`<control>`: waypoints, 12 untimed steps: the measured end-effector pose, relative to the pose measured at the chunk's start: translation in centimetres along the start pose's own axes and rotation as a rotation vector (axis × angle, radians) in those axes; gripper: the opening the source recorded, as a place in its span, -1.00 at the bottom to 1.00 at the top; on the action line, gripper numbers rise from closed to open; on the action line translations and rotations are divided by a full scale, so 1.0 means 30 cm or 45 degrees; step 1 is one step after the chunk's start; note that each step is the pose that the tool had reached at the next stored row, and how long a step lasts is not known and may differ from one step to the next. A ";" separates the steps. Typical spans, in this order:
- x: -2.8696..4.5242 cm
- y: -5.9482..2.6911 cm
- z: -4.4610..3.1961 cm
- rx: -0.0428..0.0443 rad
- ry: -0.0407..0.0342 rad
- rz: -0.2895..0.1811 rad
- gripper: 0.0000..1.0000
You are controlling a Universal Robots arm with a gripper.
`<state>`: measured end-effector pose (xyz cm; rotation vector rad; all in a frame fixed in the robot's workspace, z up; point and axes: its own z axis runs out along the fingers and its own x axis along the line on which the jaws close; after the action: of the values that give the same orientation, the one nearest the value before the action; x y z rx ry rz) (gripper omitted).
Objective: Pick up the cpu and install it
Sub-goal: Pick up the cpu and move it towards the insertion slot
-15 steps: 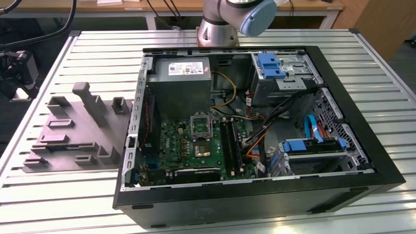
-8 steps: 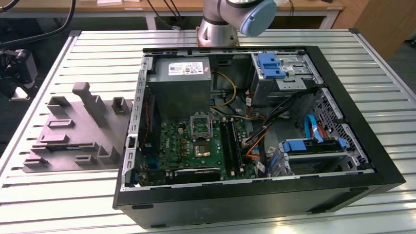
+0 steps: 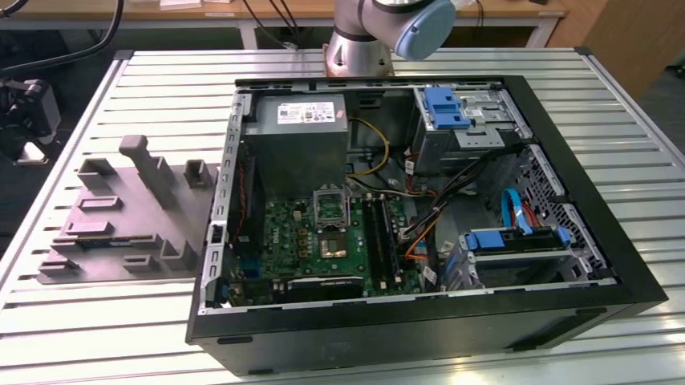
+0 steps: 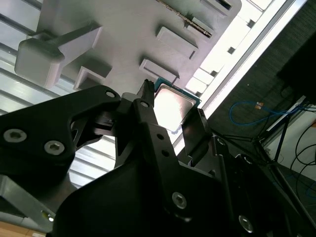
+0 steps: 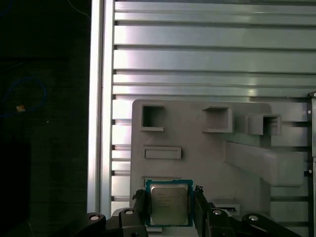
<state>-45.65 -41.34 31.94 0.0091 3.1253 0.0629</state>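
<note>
Grey fixture (image 5: 197, 158), cpu (image 5: 169, 205) lid-up, pincer (image 5: 169, 192) astride

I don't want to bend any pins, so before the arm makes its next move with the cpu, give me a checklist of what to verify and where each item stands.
1. Pincer centred on the cpu: ok, it straddles it in both wrist views.
2. Grip closed on the cpu: ok.
3. Cpu lifted off the grey fixture: ok.
4. Computer case open, motherboard exposed: ok.
5. Socket empty: ok.
6. Cables off the socket: ok, they run to the exterior view's right of it.
</note>
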 end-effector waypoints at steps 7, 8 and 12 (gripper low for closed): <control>0.000 0.000 -0.010 0.000 0.0001 0.000 -0.06; 0.000 0.000 -0.011 0.000 0.0001 0.000 -0.06; 0.000 0.001 -0.018 0.000 0.0001 0.000 -0.06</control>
<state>-45.65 -41.34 32.49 0.0092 3.1254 0.0628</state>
